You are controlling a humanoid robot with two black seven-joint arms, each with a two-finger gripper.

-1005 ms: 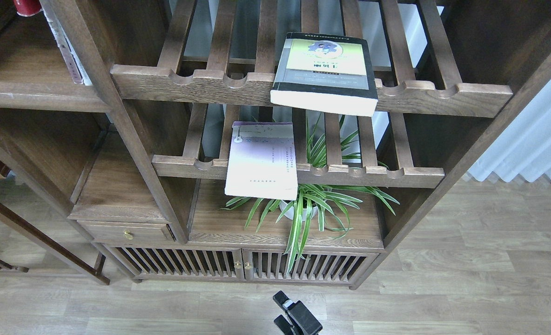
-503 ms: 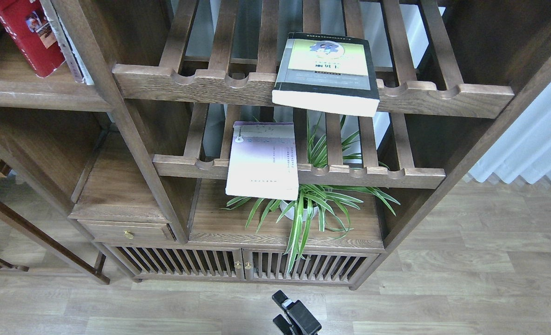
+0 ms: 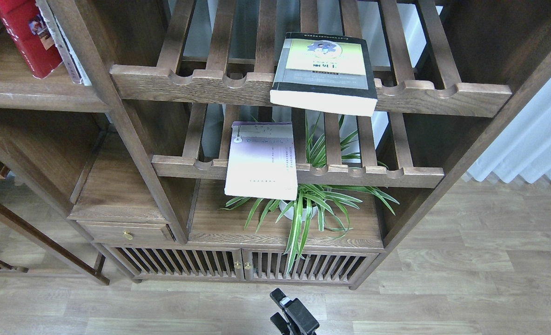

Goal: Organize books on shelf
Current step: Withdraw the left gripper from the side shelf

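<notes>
Black blocky claw (image 3: pixel 294 318) at bottom edge, over wood-grain floor; released; which arm, can't tell. Straight above it: thin matte lavender-white book (image 3: pixel 262 159) flat on lower slatted rack, overhanging scalloped rail. Higher, slightly right: thick yellow-green book (image 3: pixel 324 72), black-edged, flat on upper rack. Far up-left: glossy red book (image 3: pixel 24 35) leaning on smooth dark plank shelf (image 3: pixel 33 93), beside white-spined book (image 3: pixel 63 44).

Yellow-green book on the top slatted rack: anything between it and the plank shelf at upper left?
Yes. The cabinet's upright post stands between the yellow-green book and the plank shelf, where the red book leans, so it must come out forward first.
</notes>
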